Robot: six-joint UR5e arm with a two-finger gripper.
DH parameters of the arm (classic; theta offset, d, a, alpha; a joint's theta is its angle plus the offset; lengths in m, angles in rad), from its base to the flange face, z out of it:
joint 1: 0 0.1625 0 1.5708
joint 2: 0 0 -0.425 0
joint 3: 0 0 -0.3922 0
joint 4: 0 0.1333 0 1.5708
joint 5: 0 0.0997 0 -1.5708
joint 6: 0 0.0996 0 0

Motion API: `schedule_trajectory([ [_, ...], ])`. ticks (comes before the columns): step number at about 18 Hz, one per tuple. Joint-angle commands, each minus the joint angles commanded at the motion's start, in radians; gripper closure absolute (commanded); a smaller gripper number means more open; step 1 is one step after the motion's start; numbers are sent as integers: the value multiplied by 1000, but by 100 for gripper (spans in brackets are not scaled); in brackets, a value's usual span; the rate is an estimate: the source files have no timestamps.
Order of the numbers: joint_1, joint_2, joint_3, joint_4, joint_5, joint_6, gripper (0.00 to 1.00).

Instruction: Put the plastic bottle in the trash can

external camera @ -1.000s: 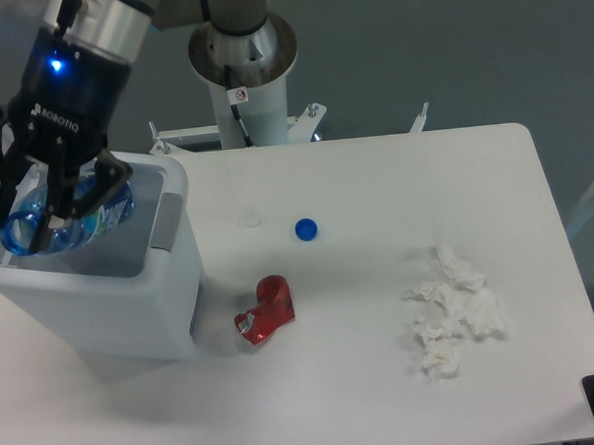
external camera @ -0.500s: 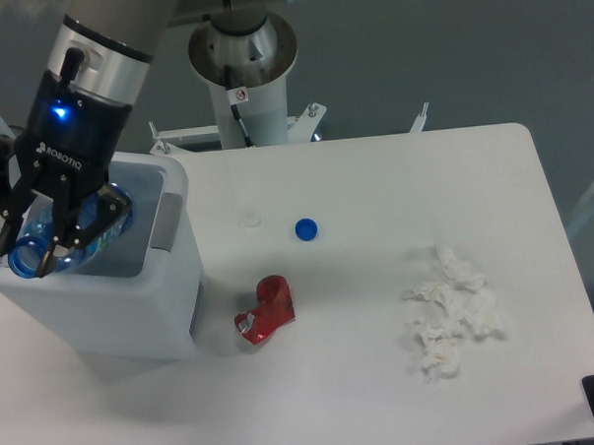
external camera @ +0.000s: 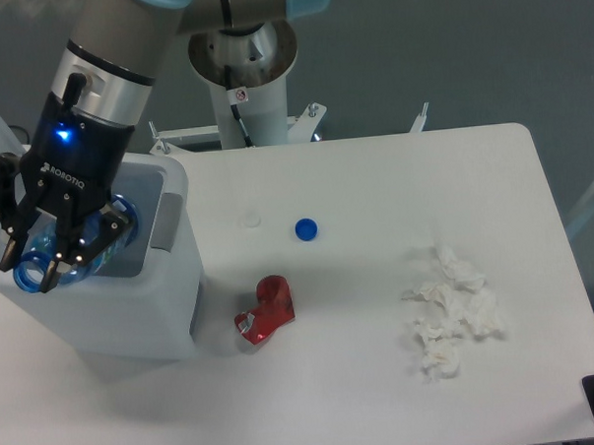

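Fixed camera: robot gripper [external camera: 33,266], clamped on plastic bottle [external camera: 67,260], has sunk lower vs. a sec ago, bottle now within open white trash can [external camera: 171,277], so release looks imminent.

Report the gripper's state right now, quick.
Gripper: shut on the plastic bottle, holding it over the open trash can.

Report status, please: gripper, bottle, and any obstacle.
Gripper shut on plastic bottle. Bottle held over open trash can, not released. Nothing blocking the opening.
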Motion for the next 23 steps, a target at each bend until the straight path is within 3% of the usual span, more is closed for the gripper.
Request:
schedule_trajectory([
  [1,0,3,0,0,0,2,0],
  [8,8,34,44,-9,8,26,0],
  [12,18,38,29,-14,288,108,0],
  [18,170,44,-101,-32,431,385,0],
  [23,339,9,-117,-78,442,517,0],
])
